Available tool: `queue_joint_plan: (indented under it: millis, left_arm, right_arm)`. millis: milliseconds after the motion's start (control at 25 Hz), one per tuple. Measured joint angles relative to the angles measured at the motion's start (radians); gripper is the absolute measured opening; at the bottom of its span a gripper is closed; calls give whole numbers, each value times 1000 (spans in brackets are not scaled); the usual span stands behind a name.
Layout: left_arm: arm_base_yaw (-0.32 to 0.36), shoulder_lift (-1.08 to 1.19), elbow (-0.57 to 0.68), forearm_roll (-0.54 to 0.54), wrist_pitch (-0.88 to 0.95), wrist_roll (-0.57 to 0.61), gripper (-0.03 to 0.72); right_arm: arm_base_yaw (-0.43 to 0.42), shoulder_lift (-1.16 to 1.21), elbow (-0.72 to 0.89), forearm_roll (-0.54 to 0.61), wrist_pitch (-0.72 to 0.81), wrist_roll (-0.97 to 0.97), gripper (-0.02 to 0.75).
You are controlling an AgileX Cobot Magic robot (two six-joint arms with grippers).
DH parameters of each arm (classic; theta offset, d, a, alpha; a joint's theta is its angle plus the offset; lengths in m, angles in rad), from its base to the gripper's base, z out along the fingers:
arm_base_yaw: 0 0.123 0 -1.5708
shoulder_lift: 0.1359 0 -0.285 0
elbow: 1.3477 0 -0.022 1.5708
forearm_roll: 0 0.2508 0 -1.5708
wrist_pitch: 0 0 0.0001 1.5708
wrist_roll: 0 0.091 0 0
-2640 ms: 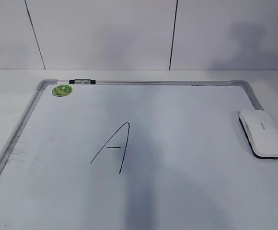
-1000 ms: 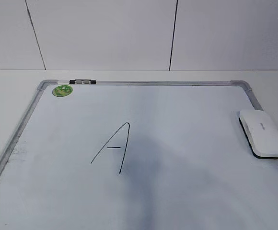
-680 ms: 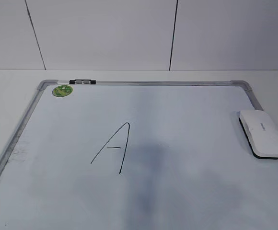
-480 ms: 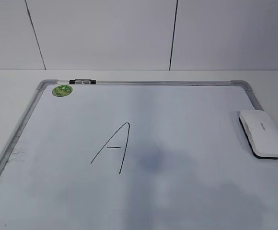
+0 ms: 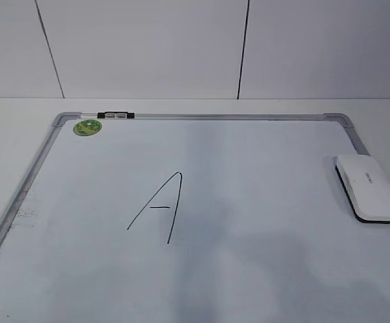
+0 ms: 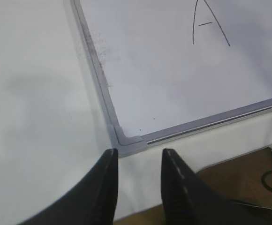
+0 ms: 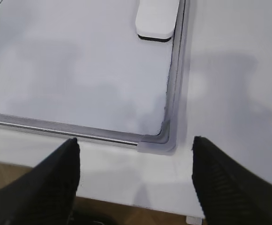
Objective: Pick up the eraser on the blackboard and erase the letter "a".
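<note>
**Both grippers hang over the near corners, eraser untouched at the right edge**

The left gripper [image 6: 138,157] hovers above the near-left corner of the blackboard [image 6: 126,143], its two dark fingers [image 6: 105,187] parted by a narrow gap and holding nothing. Between and just beyond the fingertips sits the rounded grey corner piece of the frame. From there the silver frame runs away along the left edge and off to the right along the near edge. Beyond the near edge a strip of white tabletop [image 6: 33,117] gives way to brown floor.

The right gripper [image 7: 136,164] is over the near-right corner of the blackboard [image 7: 79,70], its fingers [image 7: 51,187] spread wide apart and empty. The grey corner piece lies in the wide space between them. Farther along the right frame rail, the eraser [image 7: 157,18] rests flat on the board, right beside the rail, its dark underside showing as a thin line beneath the white body.

From the exterior camera neither gripper shows. The eraser [image 5: 368,187] lies at the right edge of the blackboard [image 5: 262,168], its long side following the frame, small grey lettering on top. Well apart from it, left of the board's middle, stands a tall angular letter "A" [image 5: 158,207] in thin black marker. A round green sticker [image 5: 87,126] sits in the far-left corner, with a small black-and-white clip [image 5: 115,115] on the far rail just beside it. Soft grey shadows fall across the near half of the board.
</note>
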Motion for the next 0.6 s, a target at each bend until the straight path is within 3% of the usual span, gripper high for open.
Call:
queue_joint_plan:
  millis: [600]
  left_arm:
    - [0, -2, 77, 54, -161, 2, 237]
  right_arm:
    - [0, -4, 45, -17, -118, -1, 593]
